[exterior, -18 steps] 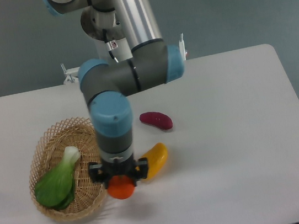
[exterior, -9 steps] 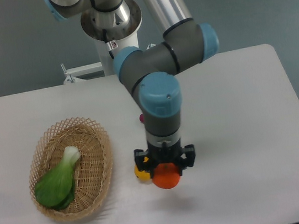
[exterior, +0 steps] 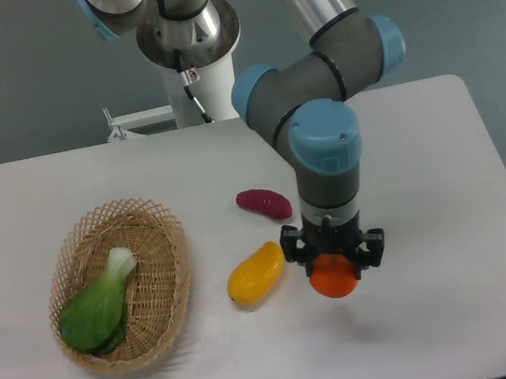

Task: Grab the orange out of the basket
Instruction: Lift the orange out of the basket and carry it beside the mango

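**Orange fruit clamped in the tool, well right of the basket**

Orange and glossy, the small round fruit [exterior: 333,277] sits between the two black fingers of the tool [exterior: 333,258], which are closed against its left and right sides. Only the lower part of the orange shows below the tool body; it hangs well above the white bench [exterior: 421,175], and a soft shadow lies on the bench just below and right of it. The grey and light-blue arm [exterior: 325,142] stands nearly upright over the fruit, wrist pointing down.

Just left of the tool lies an elongated yellow-orange mango [exterior: 255,273], tilted, its right end near the left finger but apart from it. Farther back, a small dark-red oblong vegetable [exterior: 263,203] rests on the bench.

Well to the left sits the oval, light-tan woven wicker basket [exterior: 173,257]. Inside it lies a green leafy bok choy [exterior: 98,305] with a pale stem end pointing to the far right. The orange is outside the basket, with the mango between them.
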You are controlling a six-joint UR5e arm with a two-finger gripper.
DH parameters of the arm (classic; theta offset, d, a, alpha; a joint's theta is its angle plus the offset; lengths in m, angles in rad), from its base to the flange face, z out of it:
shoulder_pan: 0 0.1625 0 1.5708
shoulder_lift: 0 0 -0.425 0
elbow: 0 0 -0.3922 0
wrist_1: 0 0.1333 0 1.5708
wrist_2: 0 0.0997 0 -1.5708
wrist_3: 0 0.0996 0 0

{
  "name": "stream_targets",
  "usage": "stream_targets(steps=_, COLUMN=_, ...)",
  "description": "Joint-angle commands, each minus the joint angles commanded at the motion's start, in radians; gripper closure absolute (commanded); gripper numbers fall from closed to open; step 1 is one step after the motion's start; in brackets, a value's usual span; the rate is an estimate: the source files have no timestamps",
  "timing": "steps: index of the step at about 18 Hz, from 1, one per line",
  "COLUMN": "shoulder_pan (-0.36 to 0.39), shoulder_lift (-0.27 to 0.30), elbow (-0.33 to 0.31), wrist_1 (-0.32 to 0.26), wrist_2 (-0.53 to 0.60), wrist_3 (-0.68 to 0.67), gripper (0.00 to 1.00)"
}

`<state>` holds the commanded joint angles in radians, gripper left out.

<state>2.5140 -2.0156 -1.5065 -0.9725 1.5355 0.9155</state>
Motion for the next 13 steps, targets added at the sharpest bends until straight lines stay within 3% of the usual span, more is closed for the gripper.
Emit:
stream_targets(steps=5, shoulder_pan=0.041, shoulder_lift=-0.009, elbow=0.015, wrist_1=-0.002, wrist_2=0.002, wrist_3=0.091, gripper=0.31)
stream_targets(steps=13, shoulder_pan=0.045, shoulder_lift=-0.009, elbow=0.023, wrist_1=-0.012, wrist_2=0.049, wrist_3=0.095, gripper=0.28)
